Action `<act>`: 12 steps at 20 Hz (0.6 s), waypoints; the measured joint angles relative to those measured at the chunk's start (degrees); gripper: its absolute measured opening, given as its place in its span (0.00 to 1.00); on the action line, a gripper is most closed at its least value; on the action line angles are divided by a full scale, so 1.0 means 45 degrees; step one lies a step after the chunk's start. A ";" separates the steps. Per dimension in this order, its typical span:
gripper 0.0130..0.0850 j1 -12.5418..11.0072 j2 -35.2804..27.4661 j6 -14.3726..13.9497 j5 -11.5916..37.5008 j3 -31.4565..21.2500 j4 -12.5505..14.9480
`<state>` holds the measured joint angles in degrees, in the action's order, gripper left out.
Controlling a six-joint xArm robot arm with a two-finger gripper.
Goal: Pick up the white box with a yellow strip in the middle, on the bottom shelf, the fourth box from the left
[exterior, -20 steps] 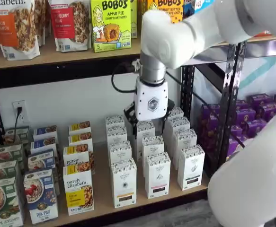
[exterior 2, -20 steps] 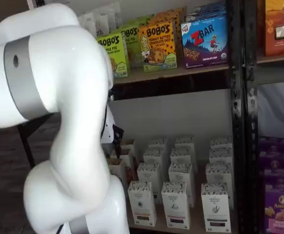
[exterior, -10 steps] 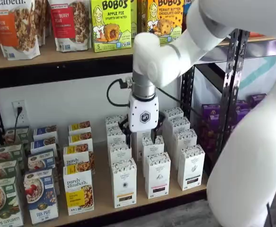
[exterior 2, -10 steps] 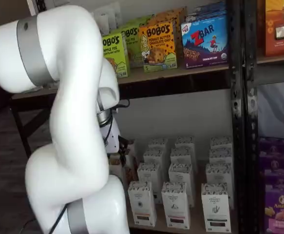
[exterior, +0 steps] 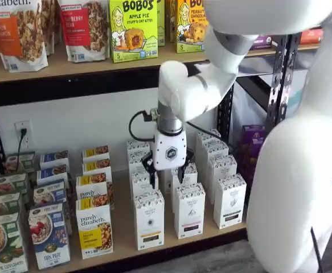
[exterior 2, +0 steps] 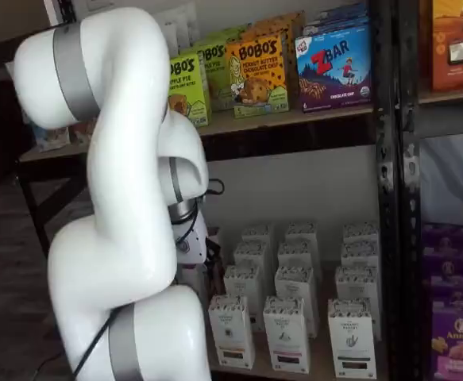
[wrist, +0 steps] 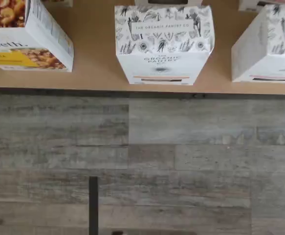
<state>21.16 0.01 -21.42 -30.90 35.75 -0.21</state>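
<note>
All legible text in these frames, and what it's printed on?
"THE ORGANIC PANTRY CO": top band of the white box.
"BOBO'S APPLE PIE": green box, upper shelf.
"purely elizabeth.": yellow-panel box, bottom shelf.
"ZBAR": blue box.
"BOBO'S PEANUT BUTTER CHOCOLATE CHIP": orange box.
"Annie's": purple box.
Strip text on the white cartons: too small to read.

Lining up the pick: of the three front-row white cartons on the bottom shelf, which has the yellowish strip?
The white box at the left end of that front row, beside the purely elizabeth box. Its strip is yellowish; the middle carton's is pink, the right one's dark green.
</note>
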 joint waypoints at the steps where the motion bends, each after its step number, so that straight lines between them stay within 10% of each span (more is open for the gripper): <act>1: 1.00 -0.0016 -0.0259 0.0085 0.0160 0.0076 -0.0078; 12: 1.00 -0.0167 -0.2908 0.1067 0.1117 0.0934 -0.0993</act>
<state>20.40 -13.07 -16.62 -25.87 39.95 -4.68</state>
